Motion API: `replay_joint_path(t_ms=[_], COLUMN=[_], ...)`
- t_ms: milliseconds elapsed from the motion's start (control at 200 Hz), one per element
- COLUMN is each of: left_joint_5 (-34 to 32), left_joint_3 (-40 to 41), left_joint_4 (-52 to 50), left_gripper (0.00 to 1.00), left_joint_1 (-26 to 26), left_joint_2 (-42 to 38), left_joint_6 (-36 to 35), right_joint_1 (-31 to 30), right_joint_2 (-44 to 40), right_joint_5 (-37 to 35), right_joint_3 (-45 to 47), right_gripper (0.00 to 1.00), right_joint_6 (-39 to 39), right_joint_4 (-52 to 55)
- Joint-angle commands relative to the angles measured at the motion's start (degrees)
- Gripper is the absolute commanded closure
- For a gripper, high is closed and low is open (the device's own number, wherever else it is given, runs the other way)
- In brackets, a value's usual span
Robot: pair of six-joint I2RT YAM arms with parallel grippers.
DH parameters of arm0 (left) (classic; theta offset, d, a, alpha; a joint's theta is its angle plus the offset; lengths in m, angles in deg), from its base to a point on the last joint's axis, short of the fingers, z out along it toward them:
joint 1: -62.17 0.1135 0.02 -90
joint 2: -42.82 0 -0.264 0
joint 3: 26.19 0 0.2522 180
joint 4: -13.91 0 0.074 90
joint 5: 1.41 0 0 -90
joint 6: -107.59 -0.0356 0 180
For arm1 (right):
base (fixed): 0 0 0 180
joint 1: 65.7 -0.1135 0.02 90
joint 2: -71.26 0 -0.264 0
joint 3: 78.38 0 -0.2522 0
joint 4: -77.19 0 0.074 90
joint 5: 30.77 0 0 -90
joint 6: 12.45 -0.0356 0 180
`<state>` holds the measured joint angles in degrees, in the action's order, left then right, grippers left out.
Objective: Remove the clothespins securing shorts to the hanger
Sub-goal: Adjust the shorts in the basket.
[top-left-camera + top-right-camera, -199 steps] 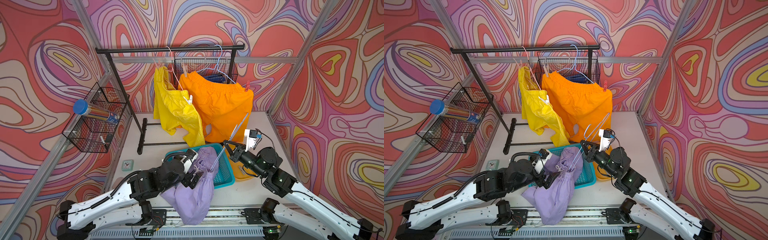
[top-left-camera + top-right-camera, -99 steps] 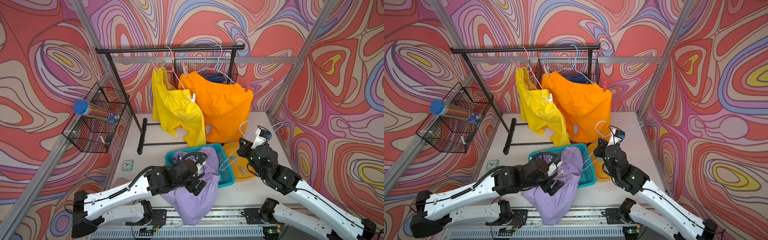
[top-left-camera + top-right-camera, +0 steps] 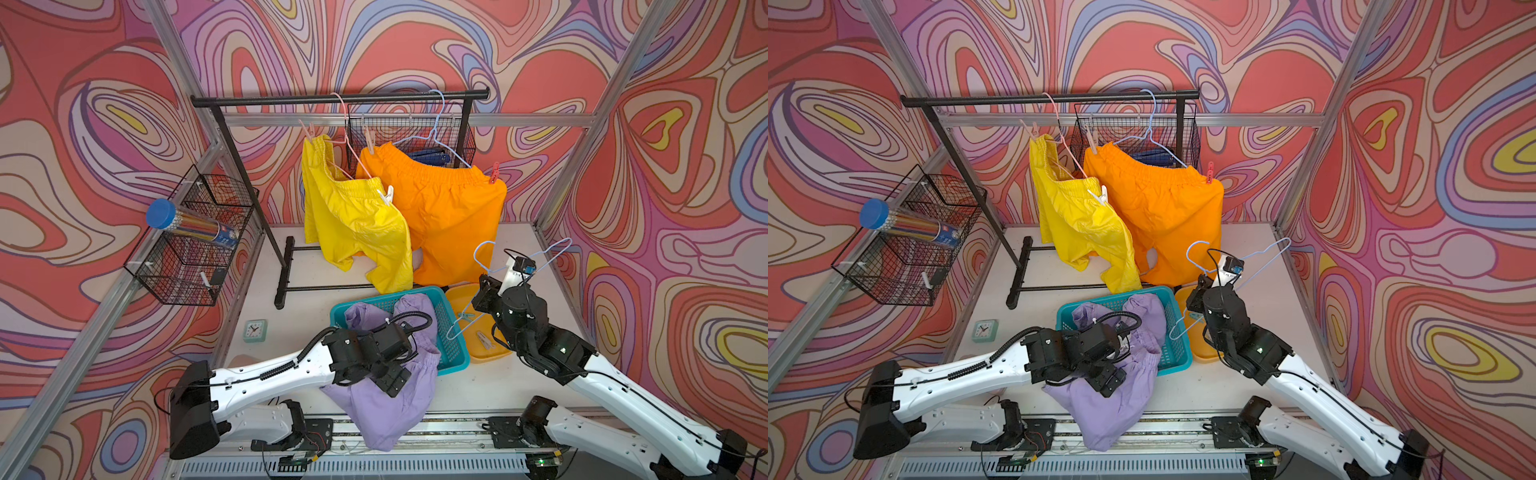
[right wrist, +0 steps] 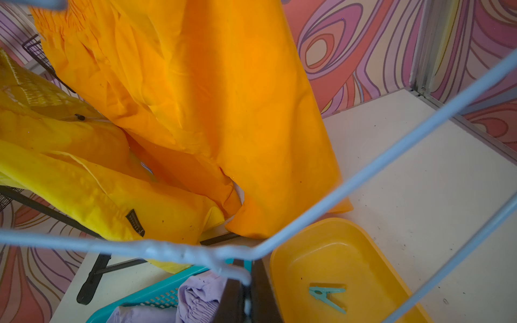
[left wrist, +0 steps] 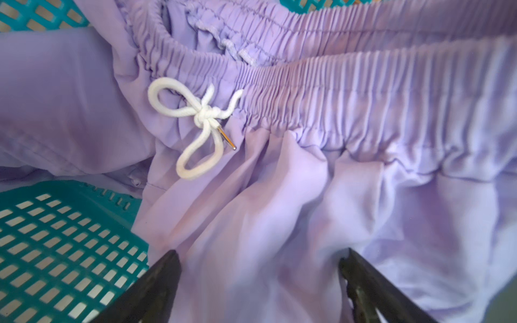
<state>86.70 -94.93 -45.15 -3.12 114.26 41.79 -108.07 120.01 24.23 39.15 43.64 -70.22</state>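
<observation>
The lilac shorts (image 3: 382, 407) spill out of the teal basket (image 3: 453, 345) over the table's front. My left gripper (image 5: 258, 257) stands open just above their fabric, below the white drawstring (image 5: 195, 117). My right gripper (image 4: 246, 282) is shut on a bare pale blue hanger (image 4: 391, 150), held over the yellow tray (image 4: 335, 260). Yellow shorts (image 3: 353, 220) and orange shorts (image 3: 449, 220) hang on the rack. They are pinned by pink (image 3: 309, 129), white (image 3: 387, 195), beige (image 3: 369, 143) and red (image 3: 493, 173) clothespins. Two loose clothespins, one teal (image 4: 327, 296), lie in the tray.
The black rack (image 3: 332, 99) stands at the back with a wire basket (image 3: 411, 133) hung behind it. A second wire basket (image 3: 195, 249) on the left wall holds a blue-capped tube (image 3: 187, 224). A small clock (image 3: 254, 330) sits at the front left.
My right gripper has carried the blue hanger off to the right, away from the lilac shorts. My left gripper has moved toward the front over the shorts, which now lie slack.
</observation>
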Motion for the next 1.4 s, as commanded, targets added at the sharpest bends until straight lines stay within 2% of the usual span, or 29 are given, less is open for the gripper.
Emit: replay_joint_path(t_ms=[0,70,190,280,556,731,977,1032,1112,1212,1302,1397], left_joint_5=[1.44,1.39,0.24,-1.14,-10.79,-12.44,-3.29,-0.85,-0.60,2.93,5.52,7.47], left_joint_3=[-0.44,-0.82,-2.39,-4.07,-14.63,-23.53,-34.08,-37.79,-42.41,-46.89,-46.70,-42.19], left_joint_4=[0.73,0.81,-0.33,-1.62,-8.29,-9.71,-3.27,-3.30,-3.92,-6.23,-6.24,-2.52], left_gripper=[0.30,0.44,0.85,1.00,1.00,1.00,1.00,1.00,1.00,1.00,1.00,1.00], left_joint_1=[-0.11,-0.10,-0.10,-0.11,0.49,5.69,14.62,15.39,15.68,16.20,16.24,16.25], left_joint_2=[1.13,1.59,1.91,1.60,2.54,4.81,12.32,15.74,21.44,29.18,34.11,37.03], left_joint_6=[0.69,0.68,0.82,0.52,-1.58,-5.19,-14.65,-17.61,-21.30,-22.88,-22.17,-20.56], right_joint_1=[-0.17,-0.17,-0.17,-0.15,-0.17,-0.17,-0.16,-0.13,-0.10,-0.17,-0.11,-0.14], right_joint_2=[-0.58,-0.73,-1.09,-1.43,-2.34,-4.06,-7.27,-7.82,-8.83,-10.14,-10.74,-10.84], right_joint_5=[-0.15,-0.15,-0.24,-0.24,-1.07,-2.40,-4.32,-4.46,-5.02,-5.48,-5.61,-5.47], right_joint_3=[-0.74,-0.48,0.05,0.28,1.02,2.10,3.66,3.91,4.36,4.70,4.71,4.85], right_gripper=[1.00,1.00,1.00,1.00,1.00,1.00,1.00,1.00,1.00,1.00,1.00,1.00], right_joint_6=[1.52,1.62,1.96,2.25,2.80,2.45,2.45,2.45,2.37,2.43,2.45,2.49], right_joint_4=[-1.42,-1.42,-1.58,-1.69,-1.89,-1.35,-0.23,0.11,0.48,0.82,1.03,1.03])
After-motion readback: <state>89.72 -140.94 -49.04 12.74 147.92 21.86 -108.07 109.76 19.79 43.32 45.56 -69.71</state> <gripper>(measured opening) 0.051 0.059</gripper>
